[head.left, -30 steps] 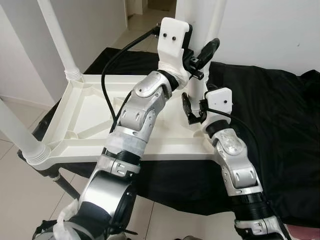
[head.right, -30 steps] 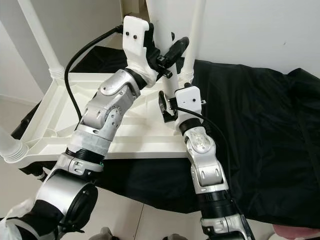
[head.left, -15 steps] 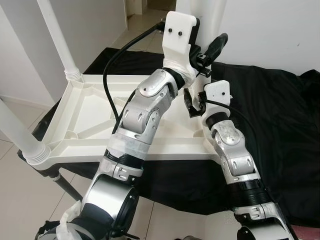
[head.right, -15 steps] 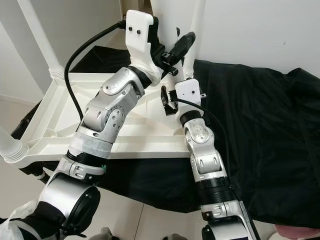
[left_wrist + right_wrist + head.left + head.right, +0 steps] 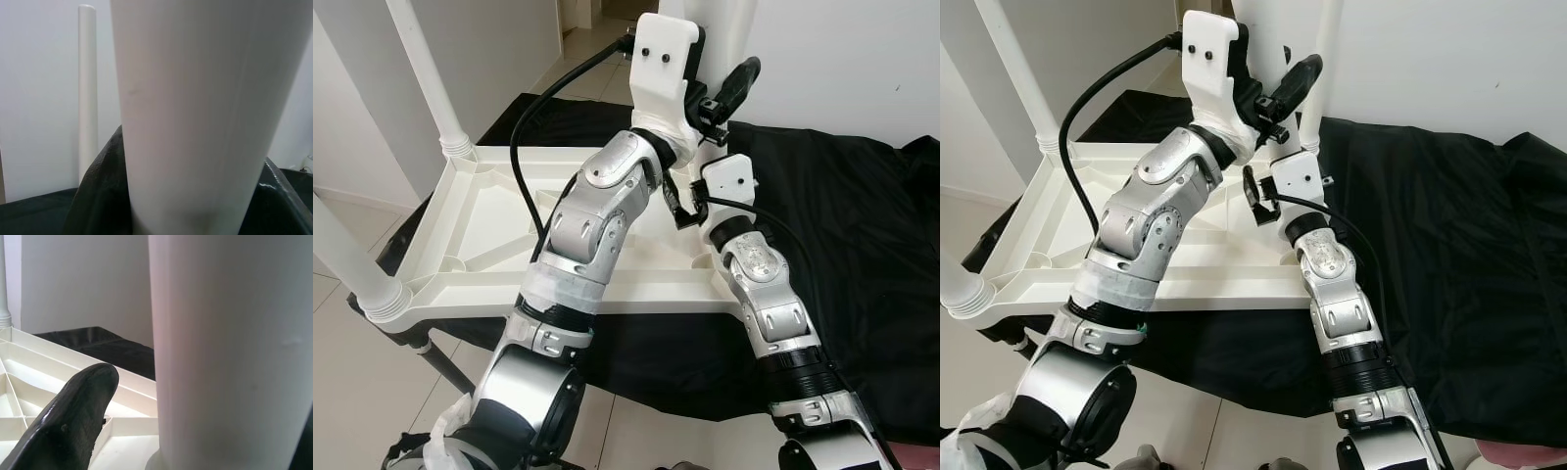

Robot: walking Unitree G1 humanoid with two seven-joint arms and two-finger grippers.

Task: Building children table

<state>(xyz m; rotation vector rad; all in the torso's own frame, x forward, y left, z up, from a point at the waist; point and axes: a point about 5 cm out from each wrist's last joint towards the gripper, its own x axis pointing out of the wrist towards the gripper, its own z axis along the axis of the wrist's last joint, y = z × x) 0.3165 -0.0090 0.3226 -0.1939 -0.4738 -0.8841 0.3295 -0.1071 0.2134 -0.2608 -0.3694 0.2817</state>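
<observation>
- The children's table top (image 5: 489, 230) lies upside down on a black cloth (image 5: 842, 225), ribbed underside up, so the leg sockets face upward for assembly.
- Fitted legs stand upright in their corner sockets: one leg (image 5: 426, 83) at 10 o'clock, one at 1 o'clock, one near leg (image 5: 347, 259) at 8 o'clock.
- The near-right leg is the one being worked on. It stands upright at its corner.
- Left gripper (image 5: 710, 93): raised, at the upper part of this leg. One black finger (image 5: 736, 80) lies against the leg; whether the fingers are clenched on it cannot be told.
- Right gripper (image 5: 680, 206): low, just beside the leg's base. Fingers appear released; one finger (image 5: 68, 426) sits apart from the leg.
- Judgement: high and low positions probably keep the leg straight while seating it.
</observation>
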